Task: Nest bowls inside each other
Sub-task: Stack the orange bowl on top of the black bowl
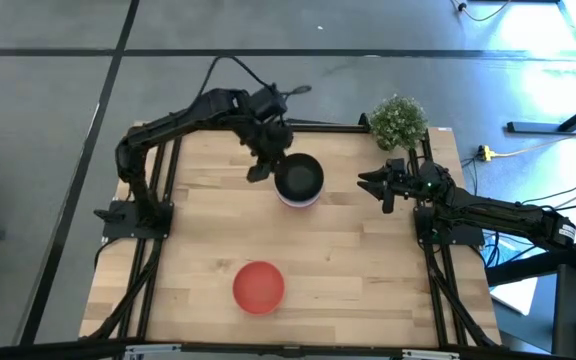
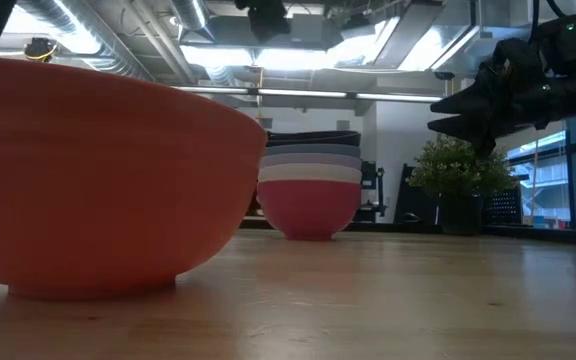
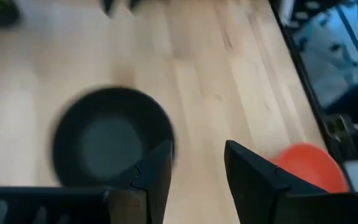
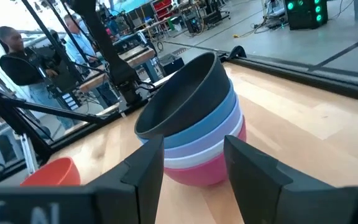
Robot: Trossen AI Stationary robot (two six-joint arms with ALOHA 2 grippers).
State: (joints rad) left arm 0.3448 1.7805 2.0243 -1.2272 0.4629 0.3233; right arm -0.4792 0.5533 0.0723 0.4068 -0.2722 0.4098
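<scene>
Nesting five bowls (image 2: 308, 190), one red-orange bowl (image 1: 259, 287) apart.

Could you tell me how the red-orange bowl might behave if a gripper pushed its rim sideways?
The red-orange bowl looks rigid and probably light, so it would likely slide on the smooth table. Its foot is narrower than its rim, so a high push might tip it slightly.

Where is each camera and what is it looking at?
High view: above the table, looking straight down; both arms, the left pincer by the bowl stack, the right pincer.
Low view: table height, looking across; red-orange bowl close.
Left wrist view: looks down past its own open fingers at the black bowl.
Right wrist view: looks past its open fingers at the stack.
All share the stack.
</scene>
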